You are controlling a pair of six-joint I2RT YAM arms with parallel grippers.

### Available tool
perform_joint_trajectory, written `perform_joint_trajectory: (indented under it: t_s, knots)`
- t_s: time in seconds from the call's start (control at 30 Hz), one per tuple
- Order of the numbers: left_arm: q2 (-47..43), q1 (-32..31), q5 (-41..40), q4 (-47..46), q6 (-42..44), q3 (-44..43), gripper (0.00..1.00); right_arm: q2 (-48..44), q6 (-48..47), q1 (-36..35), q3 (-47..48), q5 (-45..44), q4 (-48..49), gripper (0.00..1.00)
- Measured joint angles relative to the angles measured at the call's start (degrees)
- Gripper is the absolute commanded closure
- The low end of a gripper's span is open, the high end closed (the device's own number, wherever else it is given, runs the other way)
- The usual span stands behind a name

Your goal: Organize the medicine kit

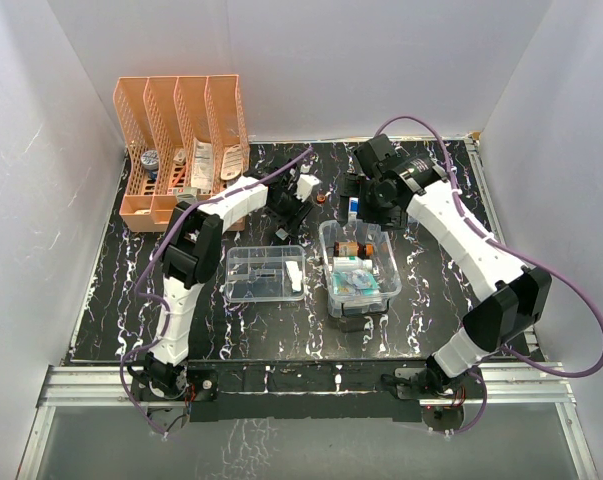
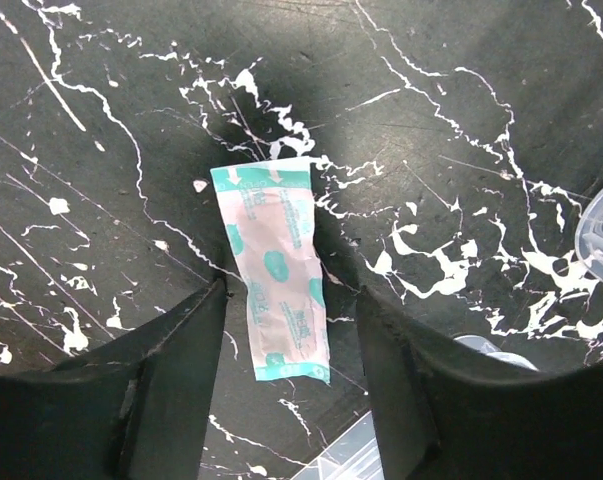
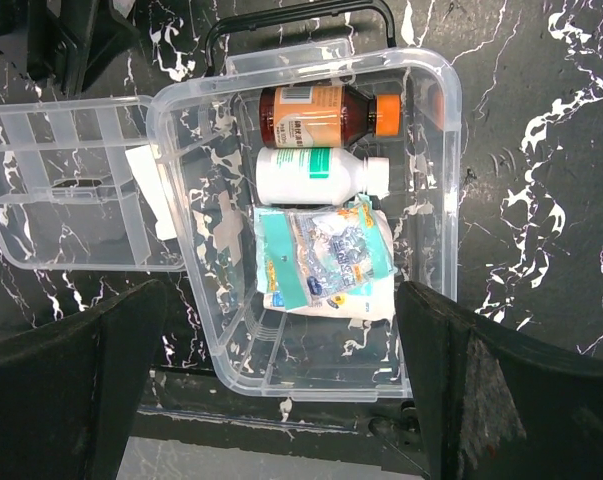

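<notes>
The medicine kit [image 3: 436, 180], a deep clear box [image 1: 383, 262], stands open at the table's middle. Inside lie an amber bottle [image 3: 316, 115], a white bottle [image 3: 311, 172] and a teal-and-white packet [image 3: 326, 258]. A dark handle [image 3: 301, 12] shows just past its far wall. My right gripper [image 3: 281, 292] hangs open above the kit, holding nothing; in the top view it [image 1: 366, 198] sits at the kit's far end. My left gripper [image 2: 291, 292] is open, its fingers [image 2: 176, 370] either side of a pink-and-teal bandage packet [image 2: 274, 265] lying flat on the table, not touching it.
A shallow clear divided tray [image 1: 264, 275] lies left of the kit, holding a white piece [image 1: 295, 277]. An orange slotted rack [image 1: 181, 140] with small items stands at the back left. A small white box [image 1: 306, 185] sits near the right gripper. White walls enclose the table.
</notes>
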State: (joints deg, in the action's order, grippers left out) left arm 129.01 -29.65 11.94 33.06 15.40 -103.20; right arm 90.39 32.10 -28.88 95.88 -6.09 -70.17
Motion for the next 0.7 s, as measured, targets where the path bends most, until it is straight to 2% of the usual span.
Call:
perform_joint_trajectory:
  t_s: [0.13,0.2,0.47,0.7]
  knots:
    - [0.0,0.26,-1.18,-1.14,0.98,0.61,0.89,-1.11,0.31,0.0,-0.52,-0.02,0.09,0.02]
    - [-0.13,0.68,-1.7,-2.27,0.96,1.22,1.0,-1.57,0.46,0.0,-0.79,-0.04,0.11,0.02]
    - [-1.16,0.87,-3.41,-3.8,-1.64,2.73,1.0,-2.89,0.96,0.0,-1.73,-0.2,0.2,0.02]
    - [-2.58,0.74,-7.06,2.49,-11.72,0.31,1.0,-3.28,1.03,0.0,-2.03,-0.46,0.15,0.02]
